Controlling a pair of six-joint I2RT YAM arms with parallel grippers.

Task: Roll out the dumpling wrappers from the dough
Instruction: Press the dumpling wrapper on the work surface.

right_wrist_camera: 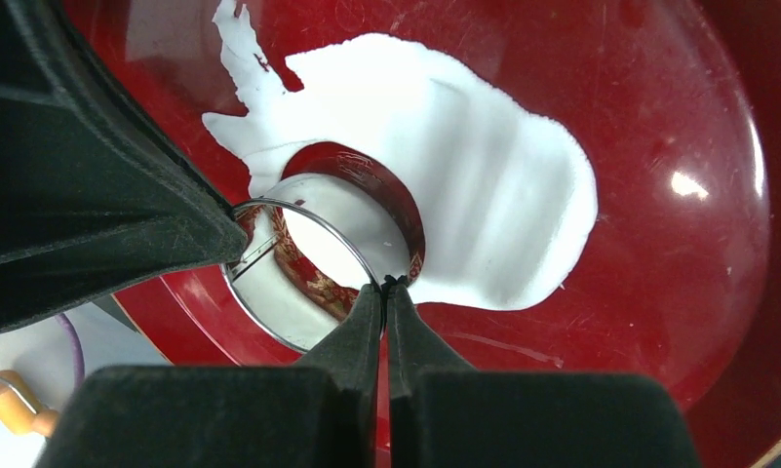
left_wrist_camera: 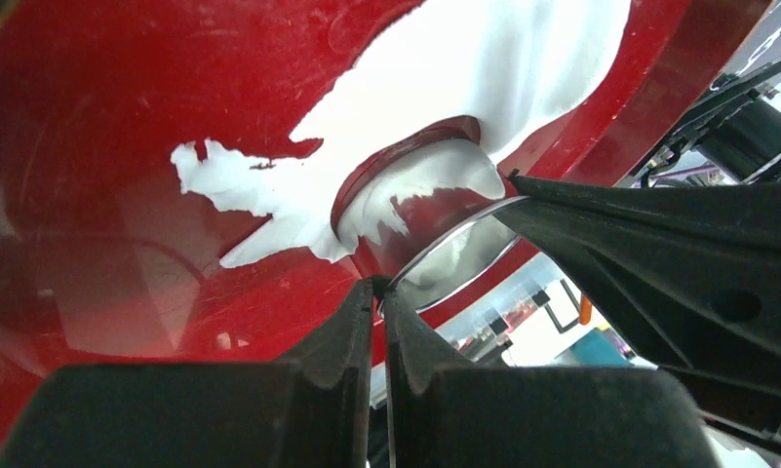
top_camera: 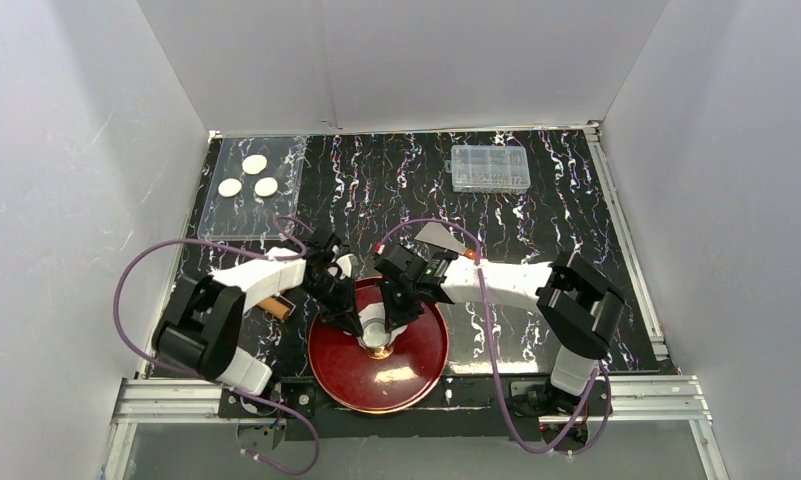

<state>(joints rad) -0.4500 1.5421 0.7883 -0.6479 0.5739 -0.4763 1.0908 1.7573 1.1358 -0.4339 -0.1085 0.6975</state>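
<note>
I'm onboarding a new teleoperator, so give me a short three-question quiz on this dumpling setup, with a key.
1. How many dumpling wrappers lie on the clear tray?
2. True or false: the dough on the red plate has no hole in it.
3. What do the left fingers and the right fingers both pinch? A) a spoon B) the metal ring cutter C) a cup
Key: 1) three; 2) false; 3) B

**Where Things Lay on the Table**

I saw the plate (top_camera: 421, 385) at the near edge, in the middle, with the dough (right_wrist_camera: 484, 195) on it and a ring (right_wrist_camera: 259, 302) at the hole in the dough. Far left, three wrappers (top_camera: 266, 186) lay on a tray (top_camera: 276, 220). A box (top_camera: 490, 168) sat far right.
</note>
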